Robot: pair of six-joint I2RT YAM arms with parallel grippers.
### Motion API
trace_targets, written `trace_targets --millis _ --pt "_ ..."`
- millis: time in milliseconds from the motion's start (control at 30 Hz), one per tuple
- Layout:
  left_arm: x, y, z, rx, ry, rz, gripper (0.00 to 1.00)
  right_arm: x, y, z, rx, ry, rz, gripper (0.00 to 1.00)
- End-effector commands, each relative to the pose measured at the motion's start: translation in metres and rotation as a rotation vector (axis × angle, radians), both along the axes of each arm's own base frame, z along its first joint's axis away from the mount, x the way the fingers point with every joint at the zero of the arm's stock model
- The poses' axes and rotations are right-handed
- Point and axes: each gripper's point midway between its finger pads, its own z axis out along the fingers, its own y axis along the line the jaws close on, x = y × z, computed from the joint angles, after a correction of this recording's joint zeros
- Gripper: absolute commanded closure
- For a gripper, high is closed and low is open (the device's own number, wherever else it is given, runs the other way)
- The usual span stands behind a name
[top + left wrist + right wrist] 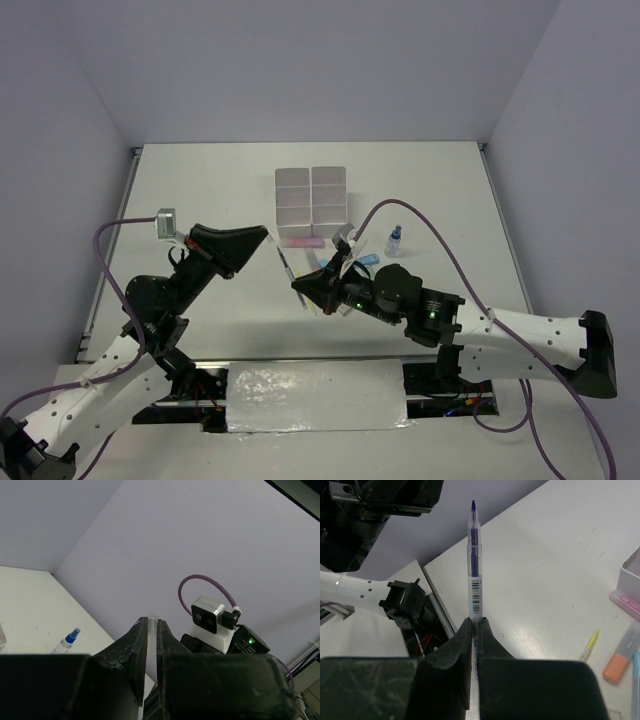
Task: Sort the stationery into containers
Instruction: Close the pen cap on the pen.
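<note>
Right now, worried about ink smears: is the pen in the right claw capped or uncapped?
Uncapped: the pen shows a bare blue tip beyond the shut right claw.

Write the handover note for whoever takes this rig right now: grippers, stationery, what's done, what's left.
Left gripper: closed on a small clear tube, possibly a pen cap.
Right gripper: shut on a clear blue-ink pen, tip pointing away from the fingers.
Box of compartments: nothing seen inside.
Loose near it: pink marker, bottle, orange marker, yellow pen.
Done: nothing sorted, it seems.
Left: everything, starting with the held pen.
</note>
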Motion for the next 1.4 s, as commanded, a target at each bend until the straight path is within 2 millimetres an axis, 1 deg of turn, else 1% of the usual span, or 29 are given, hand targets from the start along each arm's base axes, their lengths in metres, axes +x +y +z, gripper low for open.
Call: trace_targets --millis 0,200,500,633,867,1367 --pt "-0.011 0.000 0.027 -0.013 -0.097 -0.018 1.00 0.001 0.004 0.026 0.038 -0.041 -0.001 1.00" --pt "-0.009 -0.003 0.025 -0.007 -0.095 -0.018 1.00 0.001 0.001 0.029 0.045 -0.046 -0.004 1.00" --pt "-0.008 -0.005 0.024 0.010 -0.099 -0.013 1.00 0.002 -0.001 0.026 0.042 -0.046 -0.014 1.00" --pt "-0.007 -0.006 0.020 0.025 -0.097 -0.007 1.00 0.007 -0.004 0.026 0.042 -0.041 -0.045 1.00" --pt "-0.004 -0.007 0.017 0.036 -0.089 -0.003 1.00 0.008 -0.005 0.027 0.042 -0.043 -0.053 1.00" --pt "-0.002 -0.008 0.014 0.064 -0.090 0.006 1.00 0.005 0.000 0.033 0.048 -0.038 -0.033 1.00"
